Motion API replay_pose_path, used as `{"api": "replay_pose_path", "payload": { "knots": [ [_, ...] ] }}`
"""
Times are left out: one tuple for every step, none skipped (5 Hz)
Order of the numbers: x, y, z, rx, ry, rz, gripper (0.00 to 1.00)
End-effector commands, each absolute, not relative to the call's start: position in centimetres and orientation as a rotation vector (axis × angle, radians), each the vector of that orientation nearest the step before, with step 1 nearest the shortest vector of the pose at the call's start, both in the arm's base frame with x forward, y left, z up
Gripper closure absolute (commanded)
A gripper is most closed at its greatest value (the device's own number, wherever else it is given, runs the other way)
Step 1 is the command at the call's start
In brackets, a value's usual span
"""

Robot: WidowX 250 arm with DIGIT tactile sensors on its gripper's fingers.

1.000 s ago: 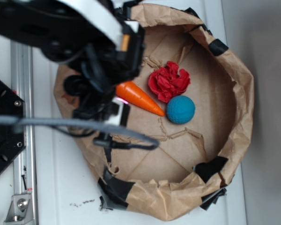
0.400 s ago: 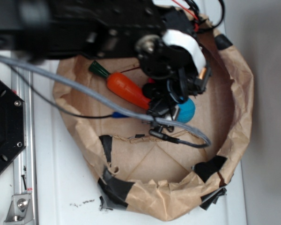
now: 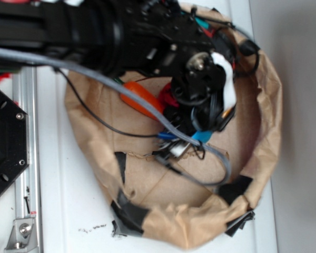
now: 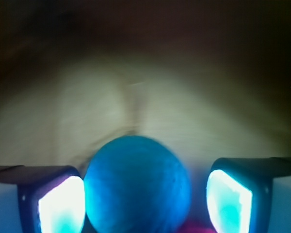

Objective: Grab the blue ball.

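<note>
1. Exterior view: my arm covers the upper part of the brown paper nest (image 3: 263,126) that sits on the white bench (image 3: 63,211). The claw (image 3: 200,129) is down inside the nest, a little to 3 o'clock from its centre. Of the blue ball (image 3: 203,136) I see only a small teal edge below the claw. The orange carrot (image 3: 141,98) lies at 9 o'clock from the claw, and a bit of the red wad (image 3: 166,97) shows just beside the carrot.

2. Wrist view: the blue ball (image 4: 137,184) sits between the two fingers (image 4: 63,204), almost centred. The claw (image 4: 143,201) is wide; a small gap shows at the 3 o'clock side, and at the 9 o'clock side I cannot tell if it touches.

3. My judgement: the approach and lowering are done. Closing on the ball and lifting it are left.
</note>
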State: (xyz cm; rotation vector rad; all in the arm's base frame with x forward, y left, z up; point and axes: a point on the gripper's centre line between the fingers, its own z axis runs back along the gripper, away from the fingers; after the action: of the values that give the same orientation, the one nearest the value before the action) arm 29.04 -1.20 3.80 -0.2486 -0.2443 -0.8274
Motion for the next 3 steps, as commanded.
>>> {"api": "replay_pose_path", "payload": {
  "knots": [
    [29.1,-2.2,4.2,-0.094,-0.265,-0.831,1.00],
    [30.4,-0.8,7.0,0.043,-0.349,-0.674,1.00],
    [30.3,-0.4,12.1,0.099,-0.446,-0.508,1.00]
  ]
}}
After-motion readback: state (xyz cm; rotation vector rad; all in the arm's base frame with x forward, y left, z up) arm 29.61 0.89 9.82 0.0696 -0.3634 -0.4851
